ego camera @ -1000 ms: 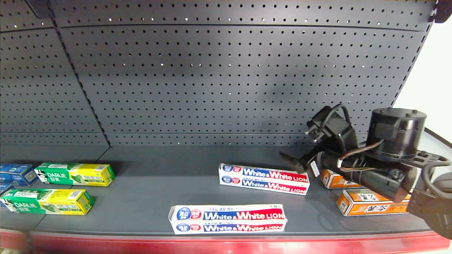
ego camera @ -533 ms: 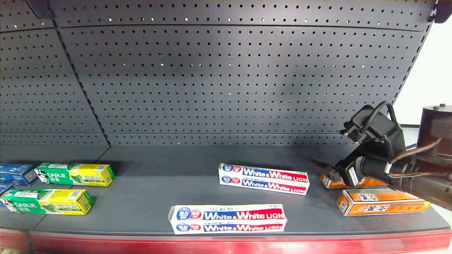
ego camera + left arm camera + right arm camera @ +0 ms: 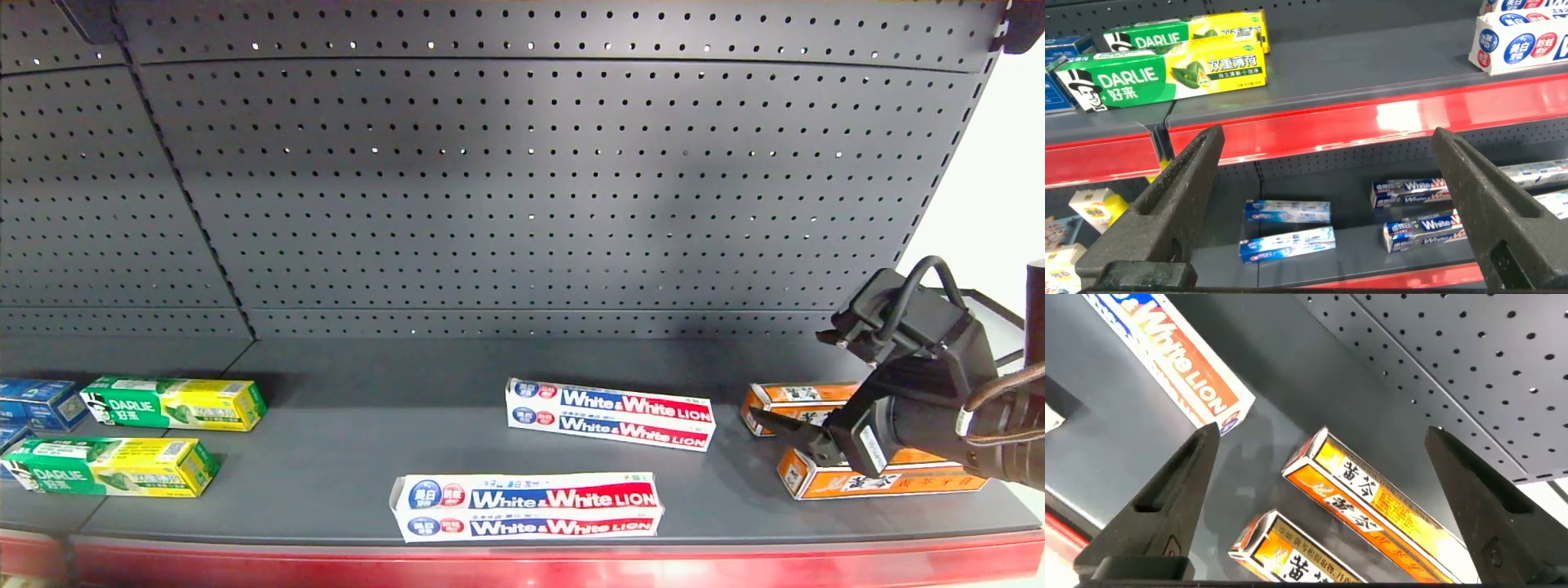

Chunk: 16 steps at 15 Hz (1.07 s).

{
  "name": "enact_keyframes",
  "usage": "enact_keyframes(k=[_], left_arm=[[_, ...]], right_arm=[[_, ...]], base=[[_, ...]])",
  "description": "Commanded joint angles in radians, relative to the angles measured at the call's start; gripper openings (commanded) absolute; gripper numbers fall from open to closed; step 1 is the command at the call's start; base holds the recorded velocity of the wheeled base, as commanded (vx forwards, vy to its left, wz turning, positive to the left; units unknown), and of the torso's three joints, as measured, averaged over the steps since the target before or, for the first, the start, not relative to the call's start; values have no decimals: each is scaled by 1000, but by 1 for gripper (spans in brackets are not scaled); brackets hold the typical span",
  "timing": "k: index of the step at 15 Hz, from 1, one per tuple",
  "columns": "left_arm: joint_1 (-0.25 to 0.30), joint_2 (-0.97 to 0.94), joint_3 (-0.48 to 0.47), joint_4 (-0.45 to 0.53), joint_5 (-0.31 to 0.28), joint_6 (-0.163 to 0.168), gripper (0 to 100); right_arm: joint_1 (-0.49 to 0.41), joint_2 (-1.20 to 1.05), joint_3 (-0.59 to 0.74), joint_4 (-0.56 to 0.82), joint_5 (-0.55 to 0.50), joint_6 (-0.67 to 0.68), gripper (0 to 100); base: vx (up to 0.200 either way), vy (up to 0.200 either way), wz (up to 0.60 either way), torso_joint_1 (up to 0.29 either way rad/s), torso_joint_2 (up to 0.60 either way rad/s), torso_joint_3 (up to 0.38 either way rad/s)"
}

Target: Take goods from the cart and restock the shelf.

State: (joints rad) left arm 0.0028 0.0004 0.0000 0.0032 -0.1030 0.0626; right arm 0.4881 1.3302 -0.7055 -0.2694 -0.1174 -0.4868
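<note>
Right gripper (image 3: 788,434): spread wide, empty, by orange boxes (image 3: 796,396), possibly toothpaste, at right end of grey shelf (image 3: 367,408). Left gripper (image 3: 1323,204): wide, empty, facing shelf front. White-and-red toothpaste boxes (image 3: 610,413): two, mid-shelf. Green toothpaste boxes (image 3: 174,403): two, left.

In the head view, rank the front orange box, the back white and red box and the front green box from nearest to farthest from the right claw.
1. Front orange box, by the right claw at the right end of the shelf.
2. Back white and red box, mid-shelf.
3. Front green box, far left end.
</note>
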Motion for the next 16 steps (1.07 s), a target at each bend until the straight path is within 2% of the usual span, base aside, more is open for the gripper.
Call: enact_keyframes(k=[1,6,13,16], left_arm=[[0,0,0,0,0,0,100],[0,0,0,0,0,0,100],[0,0,0,0,0,0,100],[0,0,0,0,0,0,100]], right_arm=[[0,35,3,-2,-5,-18,100],[1,136,-22,-7,-11,-44,100],[-6,191,-46,-8,-73,-75,100],[-2,208,-54,-10,-73,-131,100]], base=[[0,0,0,0,0,0],[0,0,0,0,0,0],[0,0,0,0,0,0],[0,0,0,0,0,0]])
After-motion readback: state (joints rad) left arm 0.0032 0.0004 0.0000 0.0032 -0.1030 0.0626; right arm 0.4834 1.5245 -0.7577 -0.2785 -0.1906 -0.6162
